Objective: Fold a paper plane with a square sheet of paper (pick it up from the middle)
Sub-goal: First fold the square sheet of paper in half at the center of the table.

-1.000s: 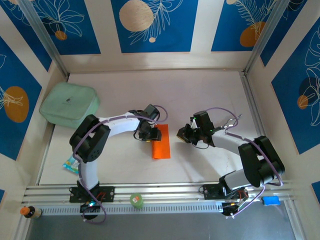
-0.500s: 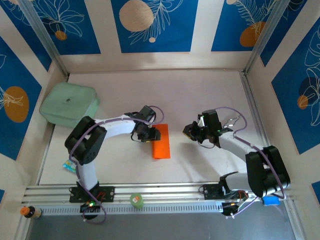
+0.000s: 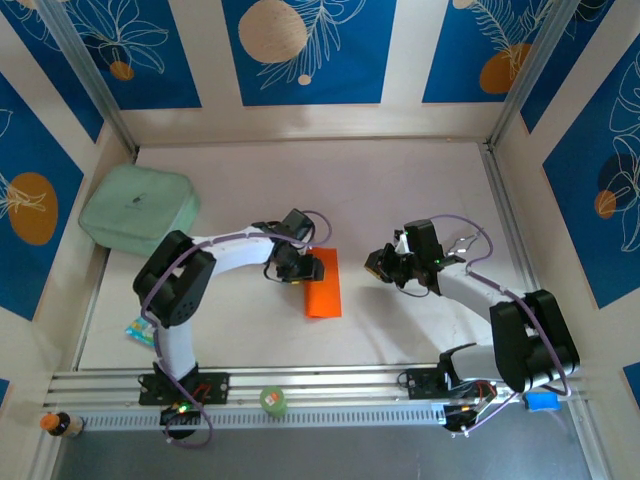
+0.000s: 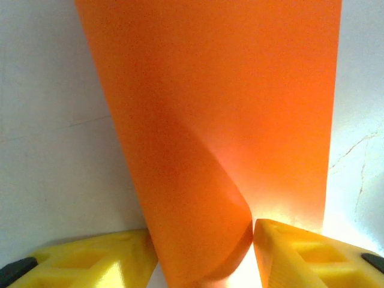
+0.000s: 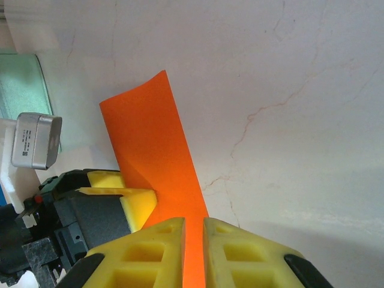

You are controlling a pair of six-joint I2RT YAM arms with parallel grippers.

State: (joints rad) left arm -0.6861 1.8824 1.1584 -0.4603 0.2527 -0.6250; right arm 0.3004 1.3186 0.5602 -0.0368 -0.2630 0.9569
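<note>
Now L arm elbow-bent, L jaws (image 3: 298,268) half-open astride sheet (image 3: 323,292) fold; R jaws (image 3: 373,262) near-shut, apart.

A pale cream, matte tabletop (image 3: 400,190) is walled on three sides by white and blue patterned panels and edged at the near side by a ribbed aluminium rail (image 3: 340,385). Up close its surface shows fine hairline cracks. Near the middle lies a thin, bright orange sheet of paper (image 3: 322,285), folded into a narrow upright strip; most of it rests flat, while its left edge curls up off the surface. A pale green, cushion-like square pad (image 3: 138,208) sits in the far left corner, against the left wall. A small teal and yellow packet (image 3: 138,330) lies by the near left edge, well apart from the paper.
</note>
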